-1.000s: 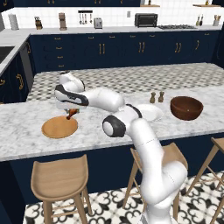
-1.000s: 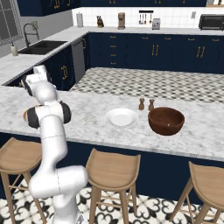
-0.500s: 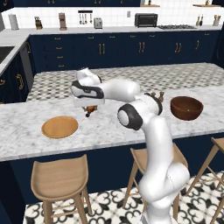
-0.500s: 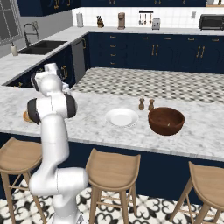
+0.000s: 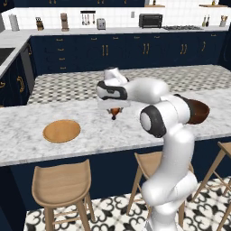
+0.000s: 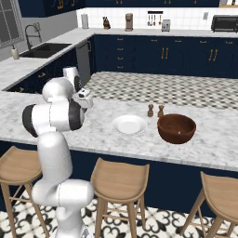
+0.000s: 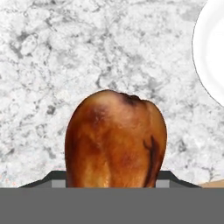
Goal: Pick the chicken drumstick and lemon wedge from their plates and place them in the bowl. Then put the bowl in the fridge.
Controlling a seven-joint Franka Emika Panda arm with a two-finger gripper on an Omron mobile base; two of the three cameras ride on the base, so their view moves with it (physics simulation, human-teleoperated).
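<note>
Reddish-brown chicken drumstick (image 7: 116, 140) between the tool's (image 5: 114, 110) fingers, above marble counter (image 5: 27, 128)

Glossy wooden bowl (image 6: 176, 128); veined marble counter (image 6: 116, 111).

Two small brown shakers (image 6: 155, 110) stand side by side on the marble island counter (image 6: 214, 139). Wooden stools (image 6: 118, 179) line its near edge. A toaster oven (image 5: 150, 20) sits on the back counter.

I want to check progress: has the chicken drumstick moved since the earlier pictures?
Yes. The drumstick, held in the gripper, has moved right, away from the wooden plate, toward the bowl.
</note>
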